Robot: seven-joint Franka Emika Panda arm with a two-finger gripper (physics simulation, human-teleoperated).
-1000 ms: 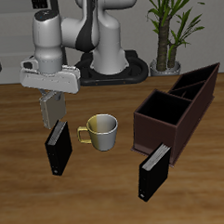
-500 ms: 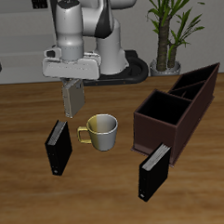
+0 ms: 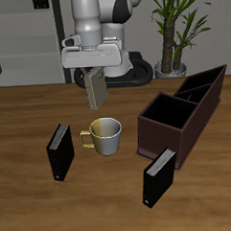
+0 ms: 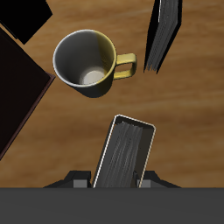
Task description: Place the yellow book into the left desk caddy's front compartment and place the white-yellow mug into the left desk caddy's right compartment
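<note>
The yellow book (image 3: 96,89) is held clamped in the end effector (image 3: 94,78), aloft behind the white-yellow mug (image 3: 104,135). Transport is in hand; next, carrying to the left desk caddy (image 3: 182,118) and its front compartment is called for.

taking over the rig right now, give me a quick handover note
Pincer: shut on the yellow book, held up in the air behind the white-yellow mug.
White-yellow mug: upright on the table beside the left desk caddy, not touched yet.
Left desk caddy: the right compartment has nothing in it that I can see; the front compartment cannot be made out well from here.
Two black books stand on the table; they are not part of the job.
Done: book picked up.
Left: put the book into the front compartment, then the mug into the right compartment.
</note>
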